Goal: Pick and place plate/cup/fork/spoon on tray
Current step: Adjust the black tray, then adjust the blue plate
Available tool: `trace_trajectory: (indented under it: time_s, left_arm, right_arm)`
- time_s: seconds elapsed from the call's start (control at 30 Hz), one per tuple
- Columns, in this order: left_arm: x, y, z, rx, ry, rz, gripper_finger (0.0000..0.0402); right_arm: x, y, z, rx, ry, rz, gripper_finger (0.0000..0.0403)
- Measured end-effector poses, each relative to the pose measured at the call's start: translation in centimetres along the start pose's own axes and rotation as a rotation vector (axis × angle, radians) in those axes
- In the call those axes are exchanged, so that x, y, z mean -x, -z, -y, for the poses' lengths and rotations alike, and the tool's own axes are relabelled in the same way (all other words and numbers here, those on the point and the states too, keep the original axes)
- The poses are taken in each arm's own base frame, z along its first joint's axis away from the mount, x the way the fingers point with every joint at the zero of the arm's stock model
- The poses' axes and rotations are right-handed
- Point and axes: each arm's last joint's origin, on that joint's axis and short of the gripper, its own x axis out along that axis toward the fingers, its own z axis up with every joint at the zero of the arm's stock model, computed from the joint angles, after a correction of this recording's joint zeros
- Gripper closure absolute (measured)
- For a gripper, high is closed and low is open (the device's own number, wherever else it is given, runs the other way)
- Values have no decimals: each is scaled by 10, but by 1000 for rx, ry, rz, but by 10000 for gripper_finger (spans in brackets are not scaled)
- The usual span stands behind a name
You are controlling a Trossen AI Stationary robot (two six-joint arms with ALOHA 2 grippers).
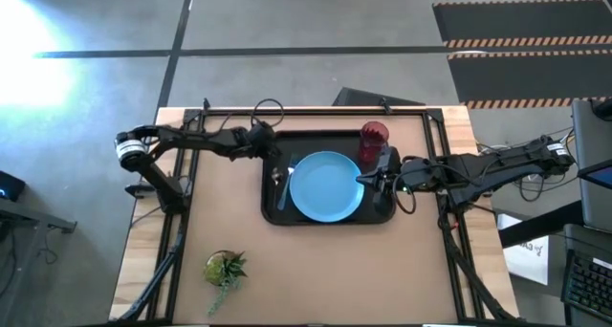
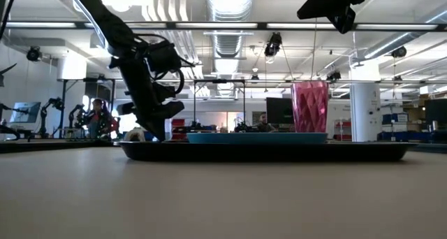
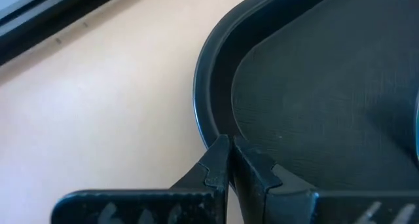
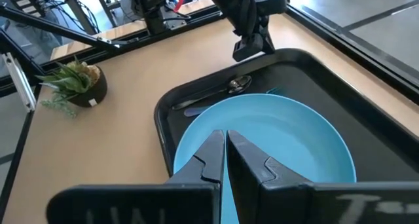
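The black tray (image 1: 271, 212) lies mid-table. The light-blue plate (image 1: 325, 186) rests on its floor. The dark-red cup (image 1: 373, 141) stands upright in its far right corner. The fork (image 1: 284, 191) and the spoon (image 1: 276, 177) lie in the tray, left of the plate. My left gripper (image 1: 269, 155) is shut, low at the tray's far left corner rim (image 3: 209, 86). My right gripper (image 1: 366, 180) is shut and empty, high above the plate's right part (image 4: 281, 139); it shows at the top of the low view (image 2: 335, 12). My left gripper's shut fingertips (image 3: 222, 149) point down at the inner side of the tray's rim (image 3: 204, 129), at its far left corner. I cannot tell whether they touch it.
A small green potted plant (image 1: 225, 268) stands near the table's front left. Dark rails run along the table's far edge (image 1: 316, 110) and along both sides. Bare tabletop lies in front of the tray.
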Motion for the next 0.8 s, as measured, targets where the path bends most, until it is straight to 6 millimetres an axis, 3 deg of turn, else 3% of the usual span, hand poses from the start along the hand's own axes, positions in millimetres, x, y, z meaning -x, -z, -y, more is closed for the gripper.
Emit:
trace_trajectory:
  time_s: [0.2, 0.37, 0.47, 0.8]
  left_arm:
    - [3, 1, 1, 14, 0, 2, 402]
    - [20, -3, -2, 51, 22, 43, 402]
    - [37, -8, -6, 70, 40, 93, 402]
    - [80, -16, -16, 134, 31, 245, 402]
  right_arm:
    - [0, 4, 1, -26, -9, -44, 394]
    - [-5, 24, 6, -114, 60, -252, 394]
    - [-16, 41, 8, -130, 100, -371, 394]
    - [-64, 74, 4, -89, 177, -540, 394]
